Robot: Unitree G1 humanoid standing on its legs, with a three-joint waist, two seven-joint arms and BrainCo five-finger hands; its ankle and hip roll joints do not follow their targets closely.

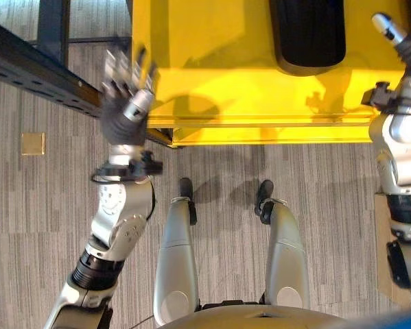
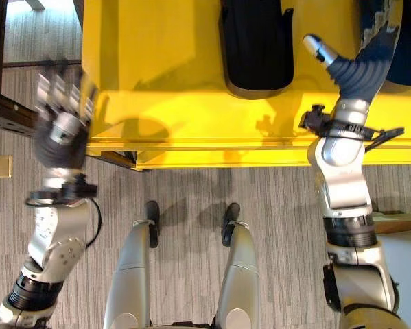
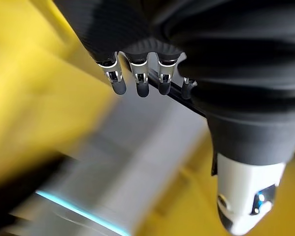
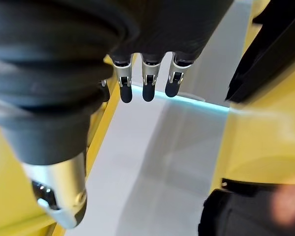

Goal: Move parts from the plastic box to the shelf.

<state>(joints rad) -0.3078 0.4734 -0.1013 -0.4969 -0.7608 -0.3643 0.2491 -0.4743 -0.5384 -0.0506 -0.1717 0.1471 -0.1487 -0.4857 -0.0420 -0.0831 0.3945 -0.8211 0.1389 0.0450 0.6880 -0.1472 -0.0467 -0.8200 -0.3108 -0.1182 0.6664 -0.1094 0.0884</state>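
Standing over a yellow box [image 1: 260, 75], the robot has both arms raised toward it. Left hand [image 1: 126, 96] hovers at the box's near left corner, over a dark shelf rail [image 1: 33, 72] that runs in from the left; fingers spread and straight, holding nothing. Left wrist view confirms this: fingertips [image 3: 140, 88] hang loose in a row, thumb apart, nothing between them, yellow wall and a pale surface beyond.

Right hand [image 2: 349, 65] reaches over the box's near rim toward its right side. In the right eye view the thumb points up and left and the fingers are cut off behind dark shapes. Right wrist view settles it: fingers [image 4: 147, 91] straight and relaxed, empty, pointing forward, about level, above the yellow surface.

One black part [image 2: 256, 44] lies inside the box, near the middle of the near rim, rounded end toward the robot. Right wrist view shows black parts [image 4: 265, 54] close beside the hand, not touched. Grey striped floor [image 1: 27, 205] below, with a small tan square [image 1: 33, 143] on it at left.
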